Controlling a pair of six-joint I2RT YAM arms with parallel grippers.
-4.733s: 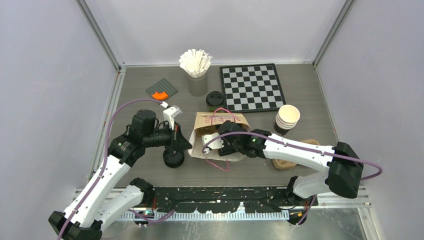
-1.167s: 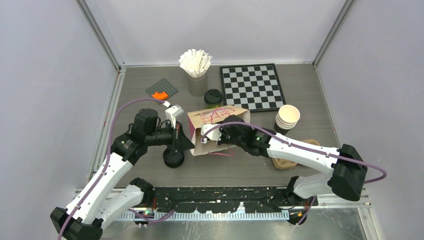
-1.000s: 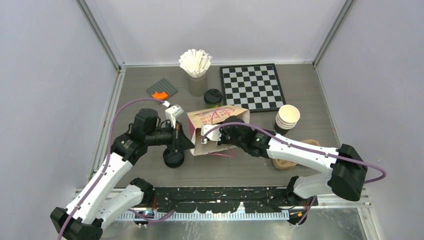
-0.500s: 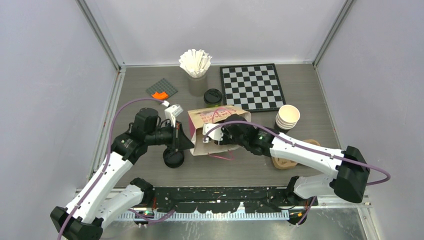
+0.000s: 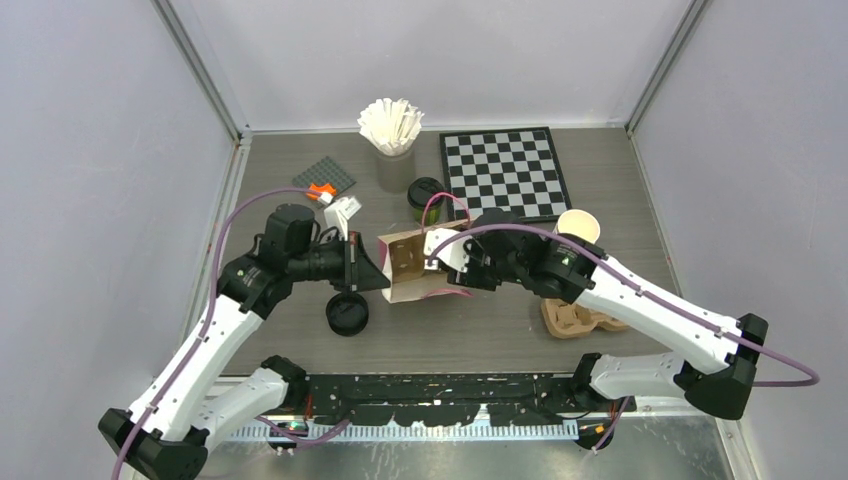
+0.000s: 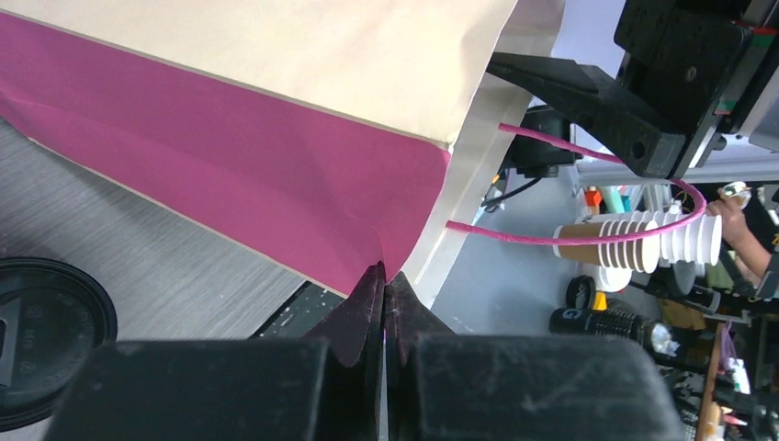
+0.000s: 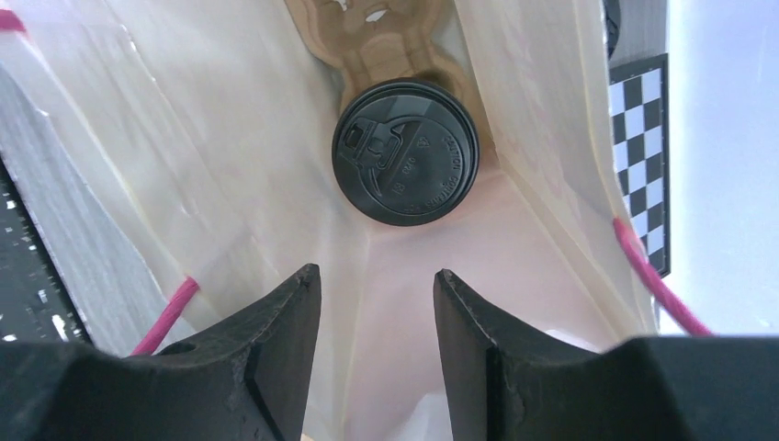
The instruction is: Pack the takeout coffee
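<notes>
The cream paper bag with pink handles hangs tipped on its side, mouth toward the right arm. My left gripper is shut on the magenta side's edge at the bag's mouth. My right gripper is open and empty at the bag's mouth. In the right wrist view a black-lidded coffee cup sits deep inside the bag in a brown pulp carrier. A second olive-green cup stands behind the bag. A third black-lidded cup stands by the left arm and shows in the left wrist view.
A second pulp carrier lies at front right. A stack of white-rimmed paper cups stands by the chessboard. A holder of white paper sticks and a grey studded plate with an orange piece are at the back.
The bag has stayed in about the same place. My right gripper has drawn back out of the bag to its mouth. My left gripper still holds the bag's edge.
</notes>
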